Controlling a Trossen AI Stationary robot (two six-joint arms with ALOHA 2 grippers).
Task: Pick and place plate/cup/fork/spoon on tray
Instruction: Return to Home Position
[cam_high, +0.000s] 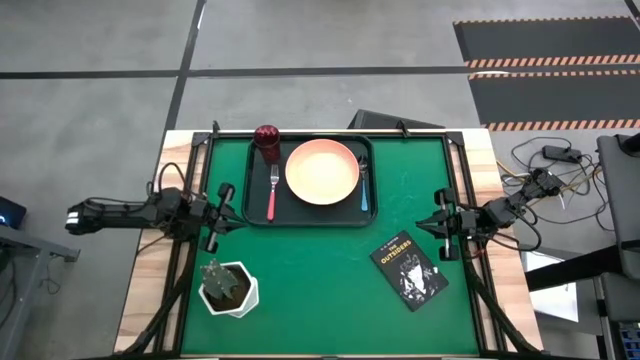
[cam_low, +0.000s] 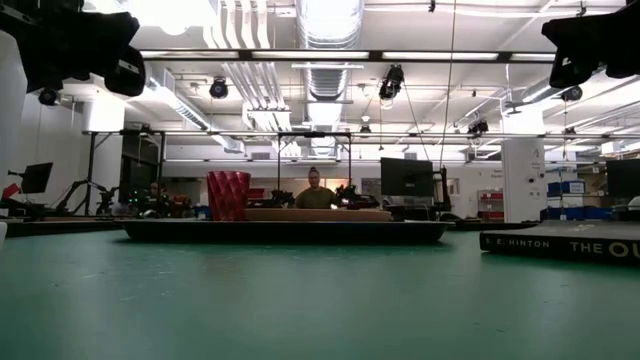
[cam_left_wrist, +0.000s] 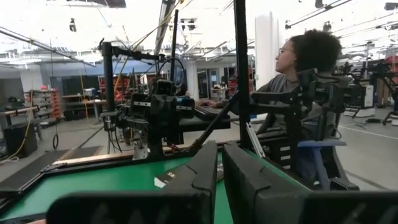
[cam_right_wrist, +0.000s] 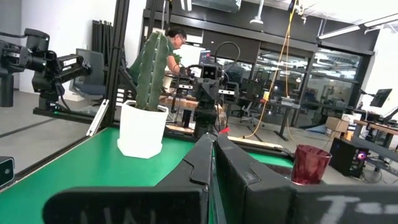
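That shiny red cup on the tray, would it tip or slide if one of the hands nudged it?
Probably it would slide before tipping: the cup looks short and fairly wide, standing upright in the tray's corner. Its glossy surface suggests a slippery grip. Pushed outward, it would likely catch on the raised rim right beside it; a high push there might tip it.

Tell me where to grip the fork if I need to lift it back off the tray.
Take the fork across its pink-red handle, coming straight down from above. It lies flat on the tray, tines toward the cup, with the plate close on one side. The handle end looks freest; set the jaws astride its narrow width.
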